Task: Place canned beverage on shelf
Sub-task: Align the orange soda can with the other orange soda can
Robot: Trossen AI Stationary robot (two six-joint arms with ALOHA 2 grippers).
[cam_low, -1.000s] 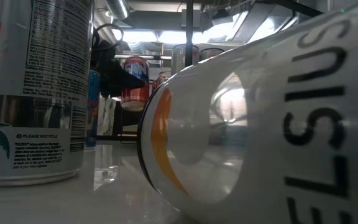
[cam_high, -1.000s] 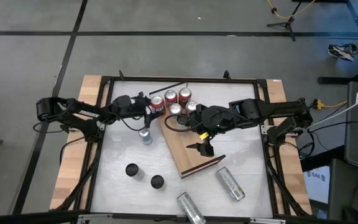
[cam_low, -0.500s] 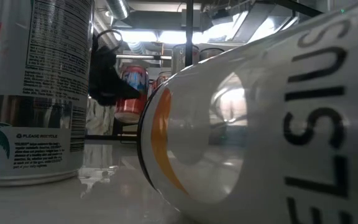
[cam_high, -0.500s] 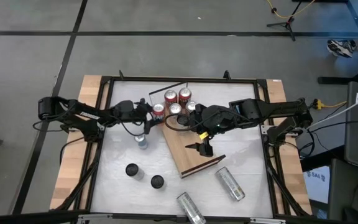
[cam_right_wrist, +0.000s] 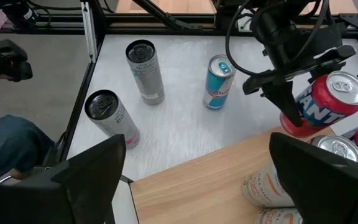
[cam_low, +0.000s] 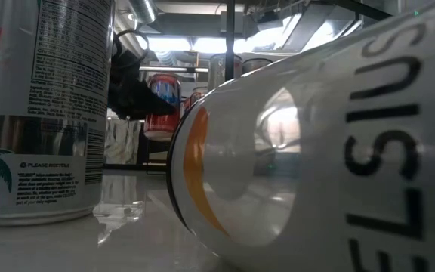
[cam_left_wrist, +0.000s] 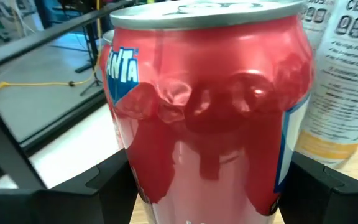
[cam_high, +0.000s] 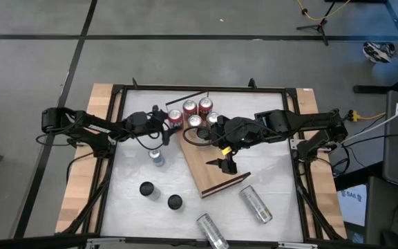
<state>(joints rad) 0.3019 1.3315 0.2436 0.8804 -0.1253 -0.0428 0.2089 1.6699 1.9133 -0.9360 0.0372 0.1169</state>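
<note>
grey floor surrounds the white table point(cam_high: 133, 173) in the high view, where the left gripper point(cam_high: 168, 122) holds its red can point(cam_high: 175, 118) at the end of the shelf point(cam_high: 209, 166) beside the cans already standing there, while the right gripper point(cam_high: 228, 164) waits wide open over the board. low view: the can point(cam_low: 162, 106) hangs tilted, clear of the surface. wrist views: the left's fingers clamp the can point(cam_left_wrist: 207, 99), and from the right it point(cam_right_wrist: 325, 102) leans at the shelf's point(cam_right_wrist: 210, 180) edge, so setting down looks next.

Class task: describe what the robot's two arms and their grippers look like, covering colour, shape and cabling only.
Both arms are black, slim and jointed, with loose black cables looping beside them. The left gripper ends in two flat, angular black fingers. The right gripper is likewise black; its fingers look broad and wedge-shaped. No markings are legible on either arm.
</note>
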